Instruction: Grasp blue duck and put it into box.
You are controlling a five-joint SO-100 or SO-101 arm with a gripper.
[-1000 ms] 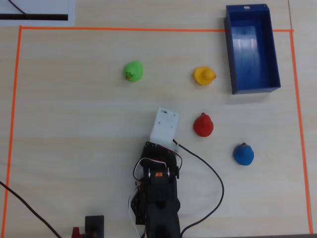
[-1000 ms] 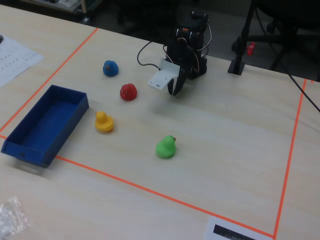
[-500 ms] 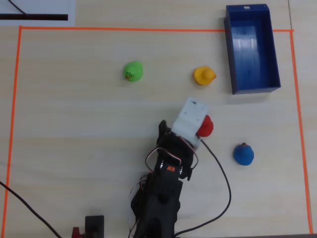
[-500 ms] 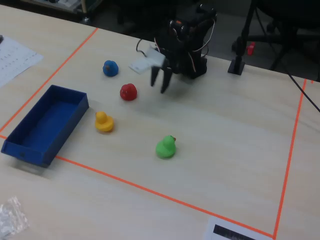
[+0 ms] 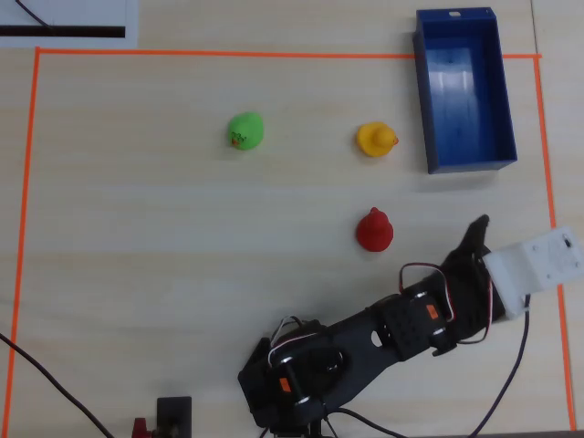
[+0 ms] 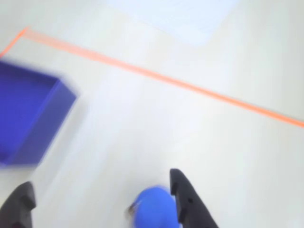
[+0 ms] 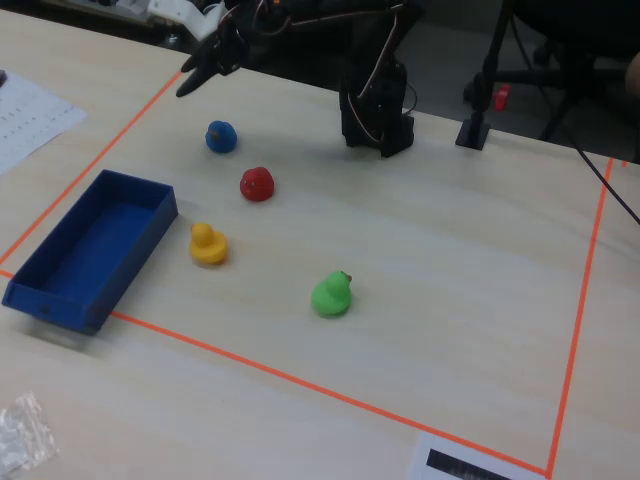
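In the wrist view the gripper [image 6: 102, 202] hangs wide open and empty, its dark fingers [image 6: 187, 202] spread apart, with the blue duck [image 6: 154, 211] sitting low between them, close against the right-hand finger as that view shows it. The duck rests on the table, not yet touched as far as the blurred picture lets me tell. To grasp well, I judge the arm should shift so the duck sits midway between the fingers, then drop lower before closing, since a pinch off-centre on so round a toy may squirt it aside. In the fixed view the red duck [image 7: 257, 184] stands just beside the blue one, on its side away from the gripper, the yellow duck [image 7: 208, 244] beyond it, and the box [image 7: 60, 290] farther still, open and empty. The green duck [image 7: 331, 294] lies well apart from the blue duck.
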